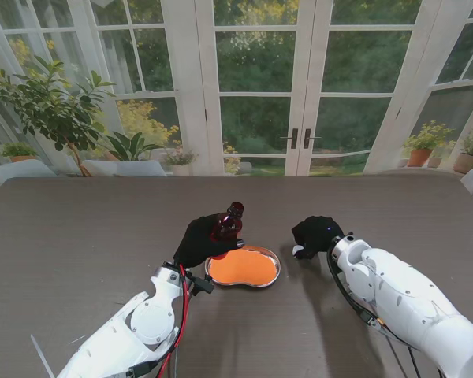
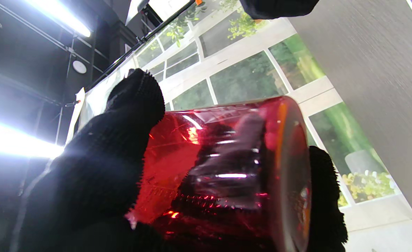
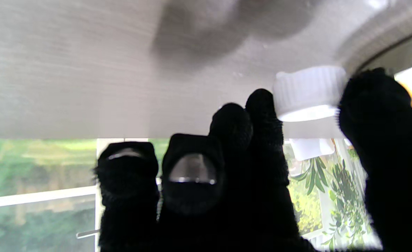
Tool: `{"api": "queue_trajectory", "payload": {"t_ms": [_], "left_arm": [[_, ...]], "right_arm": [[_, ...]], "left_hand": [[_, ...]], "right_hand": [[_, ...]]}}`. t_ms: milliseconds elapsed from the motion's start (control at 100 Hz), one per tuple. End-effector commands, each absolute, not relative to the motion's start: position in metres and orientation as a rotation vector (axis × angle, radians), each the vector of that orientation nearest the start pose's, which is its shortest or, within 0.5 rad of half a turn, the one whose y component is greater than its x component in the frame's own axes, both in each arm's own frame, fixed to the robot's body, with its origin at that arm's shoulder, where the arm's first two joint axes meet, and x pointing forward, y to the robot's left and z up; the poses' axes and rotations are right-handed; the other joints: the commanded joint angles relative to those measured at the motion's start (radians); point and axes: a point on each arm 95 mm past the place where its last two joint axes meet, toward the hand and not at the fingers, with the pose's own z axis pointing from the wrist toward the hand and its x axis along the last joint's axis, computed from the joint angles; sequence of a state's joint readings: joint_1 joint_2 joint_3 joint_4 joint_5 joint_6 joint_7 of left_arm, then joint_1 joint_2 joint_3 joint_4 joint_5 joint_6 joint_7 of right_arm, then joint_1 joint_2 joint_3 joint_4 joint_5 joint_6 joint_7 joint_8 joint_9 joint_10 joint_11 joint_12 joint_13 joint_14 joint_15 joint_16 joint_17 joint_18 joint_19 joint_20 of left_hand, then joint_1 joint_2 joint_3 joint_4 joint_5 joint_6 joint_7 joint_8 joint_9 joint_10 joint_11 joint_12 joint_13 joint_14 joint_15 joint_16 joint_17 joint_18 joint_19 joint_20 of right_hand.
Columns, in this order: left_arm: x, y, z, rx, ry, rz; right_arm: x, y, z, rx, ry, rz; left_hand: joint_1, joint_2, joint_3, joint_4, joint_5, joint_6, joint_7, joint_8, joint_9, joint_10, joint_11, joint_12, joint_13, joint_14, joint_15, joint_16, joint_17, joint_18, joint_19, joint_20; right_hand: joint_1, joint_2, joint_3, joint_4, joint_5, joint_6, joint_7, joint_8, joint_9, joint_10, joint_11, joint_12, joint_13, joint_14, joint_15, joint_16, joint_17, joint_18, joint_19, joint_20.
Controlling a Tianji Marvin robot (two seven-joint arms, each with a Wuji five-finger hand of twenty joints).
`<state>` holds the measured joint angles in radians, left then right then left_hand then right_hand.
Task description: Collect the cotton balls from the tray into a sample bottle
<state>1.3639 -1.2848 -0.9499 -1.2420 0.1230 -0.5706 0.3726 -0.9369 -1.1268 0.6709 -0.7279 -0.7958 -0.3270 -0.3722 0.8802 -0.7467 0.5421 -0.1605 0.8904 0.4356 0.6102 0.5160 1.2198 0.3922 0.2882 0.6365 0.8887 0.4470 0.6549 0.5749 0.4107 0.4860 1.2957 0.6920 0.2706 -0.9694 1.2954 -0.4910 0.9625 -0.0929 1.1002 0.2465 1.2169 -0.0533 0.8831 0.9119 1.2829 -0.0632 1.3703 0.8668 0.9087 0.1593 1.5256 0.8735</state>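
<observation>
My left hand (image 1: 199, 239) in its black glove is shut on a dark red sample bottle (image 1: 227, 222), held tilted above the left end of the tray. In the left wrist view the bottle (image 2: 227, 171) fills the frame between thumb and fingers. The kidney-shaped metal tray (image 1: 273, 272) has an orange inside; I make out no cotton balls in it. To the right of the tray, my right hand (image 1: 317, 234) rests low at the table. Its thumb and a finger pinch a white ribbed cap (image 3: 309, 92). That cap (image 1: 298, 251) shows as a small white spot beside the hand.
A dark wood-grain table (image 1: 79, 236) spreads all around. Glass doors and potted plants (image 1: 51, 106) stand beyond its far edge. A black and red cable (image 1: 181, 315) runs along my left arm.
</observation>
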Motion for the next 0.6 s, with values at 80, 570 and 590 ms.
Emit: {"api": "queue_trajectory", "payload": {"t_ms": [80,570,590], "left_arm": [[0.419,-0.095,-0.345,-1.668,0.686,-2.596],[0.419,-0.096,-0.346,-1.69,0.691,-2.585],[0.419,-0.095,-0.346,-1.691,0.693,-2.584]], "right_arm": [[0.513,-0.024,-0.373,1.091,1.66,1.553],[0.504,-0.013,-0.318,1.188,1.481,1.677],[0.504,-0.012,-0.315,1.189,1.474,1.683]], "left_hand": [[0.166,0.223,0.295,-0.028,0.168,-0.297,0.131,-0.003,0.089,-0.131,0.031,-0.012,0.003,-0.023,0.009,0.006,-0.014,-0.038,0.039,0.018],[0.167,0.223,0.294,-0.028,0.167,-0.295,0.13,-0.003,0.087,-0.127,0.03,-0.012,0.002,-0.023,0.009,0.007,-0.015,-0.036,0.039,0.018],[0.167,0.224,0.294,-0.028,0.167,-0.295,0.13,-0.003,0.087,-0.125,0.029,-0.012,0.003,-0.023,0.009,0.007,-0.015,-0.036,0.039,0.018]], "right_hand": [[0.117,0.074,0.098,0.085,0.012,-0.11,0.093,0.019,0.016,-0.041,0.043,0.008,0.037,-0.041,0.028,0.007,0.019,-0.021,0.059,-0.013],[0.13,0.091,0.08,0.095,0.005,-0.091,0.095,0.027,0.01,-0.028,0.043,0.01,0.037,-0.022,0.032,0.008,0.008,-0.012,0.061,-0.008],[0.13,0.091,0.079,0.095,0.005,-0.091,0.095,0.027,0.01,-0.027,0.043,0.01,0.037,-0.022,0.032,0.008,0.008,-0.012,0.061,-0.008]]}}
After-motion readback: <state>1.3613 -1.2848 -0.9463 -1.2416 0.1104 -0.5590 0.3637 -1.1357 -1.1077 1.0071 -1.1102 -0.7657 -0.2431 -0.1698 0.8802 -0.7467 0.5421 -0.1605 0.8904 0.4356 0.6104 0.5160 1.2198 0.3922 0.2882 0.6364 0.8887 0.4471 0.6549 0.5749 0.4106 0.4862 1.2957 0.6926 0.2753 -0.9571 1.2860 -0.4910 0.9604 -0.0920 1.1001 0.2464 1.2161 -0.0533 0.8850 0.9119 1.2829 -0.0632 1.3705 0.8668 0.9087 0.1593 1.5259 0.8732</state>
